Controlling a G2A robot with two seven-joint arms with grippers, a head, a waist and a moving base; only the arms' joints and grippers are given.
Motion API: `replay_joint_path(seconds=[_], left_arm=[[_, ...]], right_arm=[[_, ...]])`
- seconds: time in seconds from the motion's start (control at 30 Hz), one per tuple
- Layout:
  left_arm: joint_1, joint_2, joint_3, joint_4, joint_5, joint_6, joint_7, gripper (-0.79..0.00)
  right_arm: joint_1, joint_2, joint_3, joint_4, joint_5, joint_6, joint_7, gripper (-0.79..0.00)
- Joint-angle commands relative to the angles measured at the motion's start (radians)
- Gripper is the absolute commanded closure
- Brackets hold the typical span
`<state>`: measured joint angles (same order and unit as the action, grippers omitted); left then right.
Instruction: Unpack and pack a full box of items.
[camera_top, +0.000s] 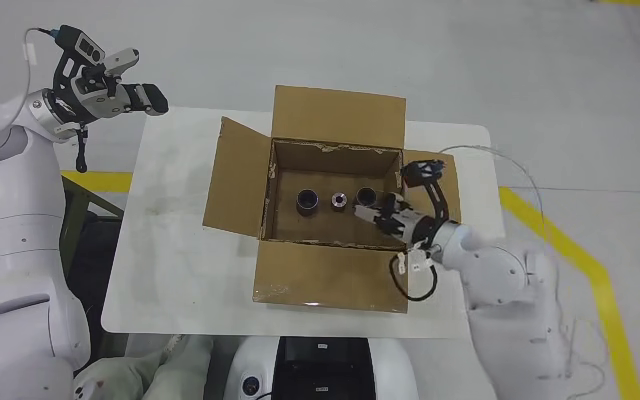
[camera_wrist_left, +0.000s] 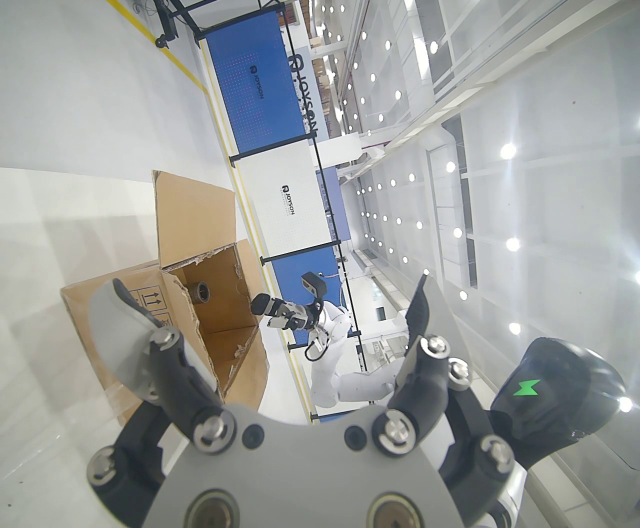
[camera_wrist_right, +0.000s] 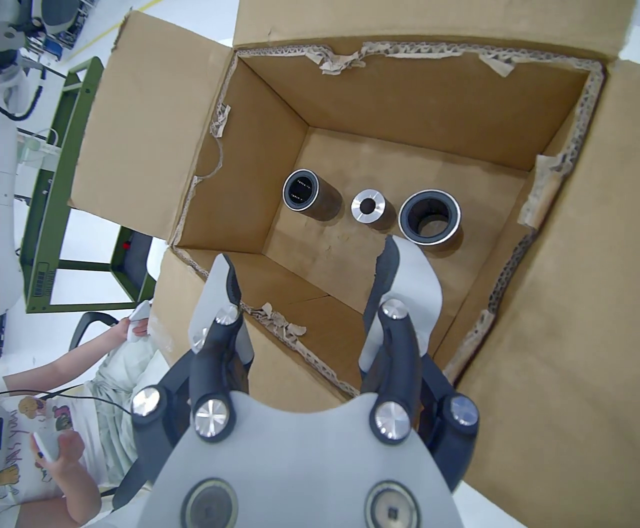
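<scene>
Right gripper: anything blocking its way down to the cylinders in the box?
Nothing visible. The right gripper hangs open over the box, whose flaps are folded outward. The wide cylinder, small cylinder and dark cylinder stand upright in a row on its floor, with nothing over them.

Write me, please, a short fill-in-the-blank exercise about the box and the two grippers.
1. The box holds ___ cylinders.
2. The narrowest cylinder stands ___ the other two.
3. The right gripper hangs over the box with its fingers ___.
4. The left gripper, away from the box, holds ___.

Missing words: three; between; open; nothing.
</scene>
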<state>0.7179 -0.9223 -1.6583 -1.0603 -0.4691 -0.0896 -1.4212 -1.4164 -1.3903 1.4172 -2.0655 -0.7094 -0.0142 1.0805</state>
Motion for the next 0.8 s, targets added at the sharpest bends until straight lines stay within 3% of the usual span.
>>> replay_joint_path(seconds=[0.0, 0.1, 0.27, 0.33, 0.4, 0.77], left_arm=[[0.0, 0.0, 0.0, 0.0, 0.0, 0.0, 0.0, -0.785], [0.0, 0.0, 0.0, 0.0, 0.0, 0.0, 0.0, -0.785], [0.0, 0.0, 0.0, 0.0, 0.0, 0.0, 0.0, -0.785], [0.0, 0.0, 0.0, 0.0, 0.0, 0.0, 0.0, -0.785], [0.0, 0.0, 0.0, 0.0, 0.0, 0.0, 0.0, -0.785], [0.0, 0.0, 0.0, 0.0, 0.0, 0.0, 0.0, -0.785]], right_arm=[[-0.019, 0.006, 0.048, -0.009, 0.046, -0.011, 0.0, -0.576], [-0.045, 0.014, 0.113, -0.017, 0.112, -0.026, -0.006, -0.628], [-0.074, 0.027, 0.226, -0.01, 0.205, -0.04, -0.029, -0.61], [-0.081, 0.032, 0.267, -0.003, 0.238, -0.043, -0.035, -0.665], [-0.085, 0.038, 0.304, 0.006, 0.269, -0.045, -0.036, -0.785], [-0.093, 0.062, 0.426, 0.084, 0.359, -0.028, -0.069, -0.785]])
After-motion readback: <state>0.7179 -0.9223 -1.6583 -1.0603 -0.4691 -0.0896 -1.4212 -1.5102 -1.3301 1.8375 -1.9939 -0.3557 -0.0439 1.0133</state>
